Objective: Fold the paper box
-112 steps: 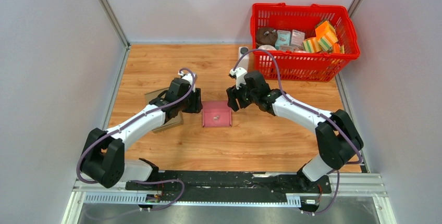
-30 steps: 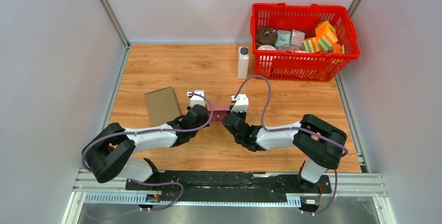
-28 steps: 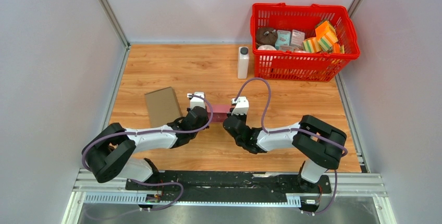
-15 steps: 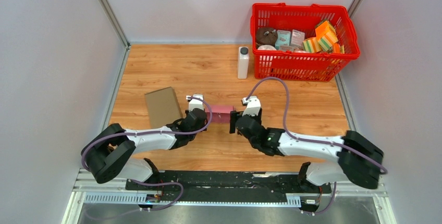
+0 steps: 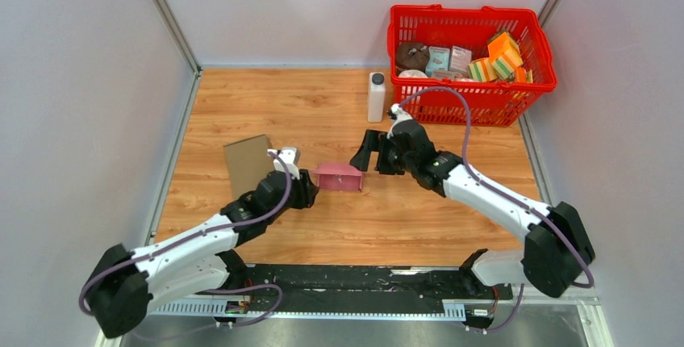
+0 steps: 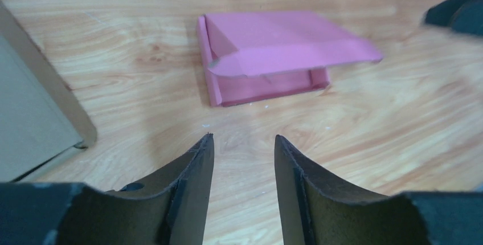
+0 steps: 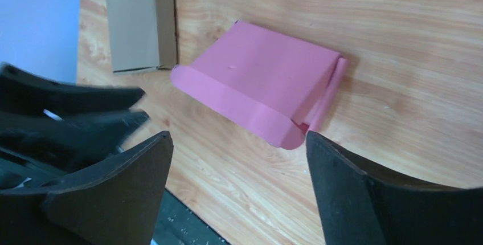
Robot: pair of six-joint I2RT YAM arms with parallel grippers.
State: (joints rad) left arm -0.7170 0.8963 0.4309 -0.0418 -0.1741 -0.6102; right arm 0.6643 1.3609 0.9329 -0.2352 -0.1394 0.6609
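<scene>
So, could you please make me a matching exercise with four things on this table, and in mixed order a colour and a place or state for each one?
Things:
1. paper box
2. bottle
3. cardboard piece
4. basket

Descriptions:
A. red, at the far right
B. brown, lying flat, left of the paper box
C. pink, one flap bent over its top
D. white, standing upright just left of the basket

Pairs: 1-C, 2-D, 3-B, 4-A
</scene>
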